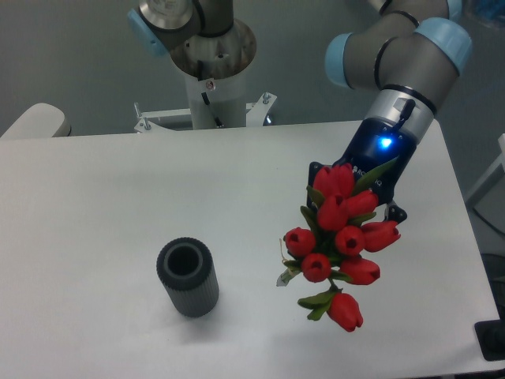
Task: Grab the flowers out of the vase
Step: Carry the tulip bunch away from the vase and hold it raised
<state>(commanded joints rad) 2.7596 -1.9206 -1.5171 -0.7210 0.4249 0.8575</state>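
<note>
The flowers [339,237], a bunch of red closed tulip buds with green leaves, hang in the air over the right half of the table. My gripper [359,193] is shut on their stems, and the buds hide its fingers. A blue light glows on the gripper body above the bunch. The vase [187,277], a small dark grey ribbed cylinder with a round open mouth, stands upright and empty at the front left, well apart from the bunch.
The white table [118,189] has its right edge close to the arm. The robot's base column [211,75] stands behind the far edge. A pale rounded object [35,122] sits at the far left, and a dark object [491,341] at the lower right.
</note>
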